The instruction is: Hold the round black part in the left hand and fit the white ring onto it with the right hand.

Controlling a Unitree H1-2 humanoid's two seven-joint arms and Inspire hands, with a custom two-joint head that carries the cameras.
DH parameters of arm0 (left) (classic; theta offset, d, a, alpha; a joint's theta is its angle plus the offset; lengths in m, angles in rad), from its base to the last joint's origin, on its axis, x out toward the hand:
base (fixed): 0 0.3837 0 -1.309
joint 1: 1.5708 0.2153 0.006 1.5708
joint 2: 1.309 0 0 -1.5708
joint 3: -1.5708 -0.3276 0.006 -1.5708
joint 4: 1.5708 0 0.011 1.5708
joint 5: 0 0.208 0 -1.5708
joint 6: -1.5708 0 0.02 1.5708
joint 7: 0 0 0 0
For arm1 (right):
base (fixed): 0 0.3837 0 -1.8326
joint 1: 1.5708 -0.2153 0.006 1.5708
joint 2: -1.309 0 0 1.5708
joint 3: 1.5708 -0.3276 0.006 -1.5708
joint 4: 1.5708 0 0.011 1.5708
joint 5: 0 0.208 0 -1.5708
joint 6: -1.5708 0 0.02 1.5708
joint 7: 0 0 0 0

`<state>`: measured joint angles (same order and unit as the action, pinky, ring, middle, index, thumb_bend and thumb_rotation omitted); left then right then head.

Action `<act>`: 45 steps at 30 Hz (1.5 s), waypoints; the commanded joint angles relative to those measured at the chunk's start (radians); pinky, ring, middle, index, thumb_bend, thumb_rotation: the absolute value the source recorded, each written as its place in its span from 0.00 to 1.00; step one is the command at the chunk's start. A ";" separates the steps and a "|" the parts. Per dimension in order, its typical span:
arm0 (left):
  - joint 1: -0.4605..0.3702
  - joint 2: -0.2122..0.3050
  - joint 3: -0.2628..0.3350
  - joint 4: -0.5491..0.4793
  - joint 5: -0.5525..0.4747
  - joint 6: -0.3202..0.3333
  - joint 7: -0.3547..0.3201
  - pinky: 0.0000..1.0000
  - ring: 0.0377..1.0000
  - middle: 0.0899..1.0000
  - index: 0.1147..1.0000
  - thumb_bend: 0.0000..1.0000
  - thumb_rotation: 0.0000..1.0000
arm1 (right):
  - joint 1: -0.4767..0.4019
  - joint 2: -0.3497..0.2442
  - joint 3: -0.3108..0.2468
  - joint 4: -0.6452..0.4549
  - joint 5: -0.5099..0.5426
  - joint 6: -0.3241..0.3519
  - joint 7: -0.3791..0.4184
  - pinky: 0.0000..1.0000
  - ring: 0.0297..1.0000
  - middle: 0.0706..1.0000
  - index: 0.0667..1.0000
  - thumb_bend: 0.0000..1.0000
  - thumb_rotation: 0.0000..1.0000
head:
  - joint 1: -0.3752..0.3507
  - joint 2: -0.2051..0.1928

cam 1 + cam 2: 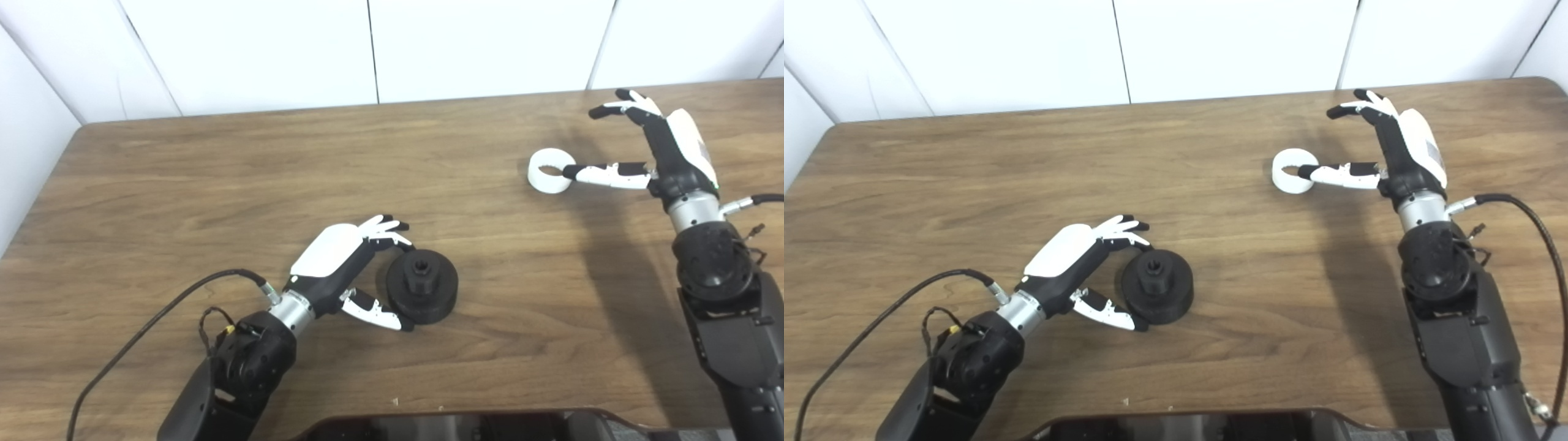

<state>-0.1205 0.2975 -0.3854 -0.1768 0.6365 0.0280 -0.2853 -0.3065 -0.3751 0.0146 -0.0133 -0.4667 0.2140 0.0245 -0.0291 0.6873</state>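
Note:
The round black part [422, 293] lies flat on the wooden table [184, 184] near the middle front, a hex socket in its raised hub facing up. My left hand [349, 269] is open around its left side: fingers touch its back edge, and the thumb rests at its front edge. The white ring [549, 171] lies on the table at the right. My right hand [649, 147] is open beside it; its thumb tip reaches over the ring's right rim, while the fingers stay spread above and behind the ring.
A black cable [153, 324] trails from my left wrist across the table's front left. A dark flat object [465, 425] sits at the bottom edge. White wall panels [367, 49] stand behind the table.

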 commanded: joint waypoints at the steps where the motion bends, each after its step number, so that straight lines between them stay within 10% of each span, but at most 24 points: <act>1: 0.007 0.005 -0.008 0.022 0.006 0.001 -0.013 0.89 0.98 0.91 0.63 0.83 0.29 | -0.059 -0.029 0.005 0.017 -0.008 -0.031 -0.002 0.93 0.98 0.92 0.70 0.92 0.33 | -0.002 0.000; 45: 0.006 -0.003 -0.002 0.037 0.012 -0.014 0.004 0.86 0.97 0.90 0.62 0.84 0.29 | -0.176 -0.015 0.138 0.309 -0.029 -0.068 -0.006 0.92 0.97 0.91 0.69 0.93 0.31 | 0.004 -0.010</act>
<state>-0.1200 0.2897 -0.3773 -0.1530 0.6407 -0.0016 -0.2568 -0.4327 -0.3877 0.1472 0.2983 -0.4892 0.1769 0.0301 -0.0245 0.6765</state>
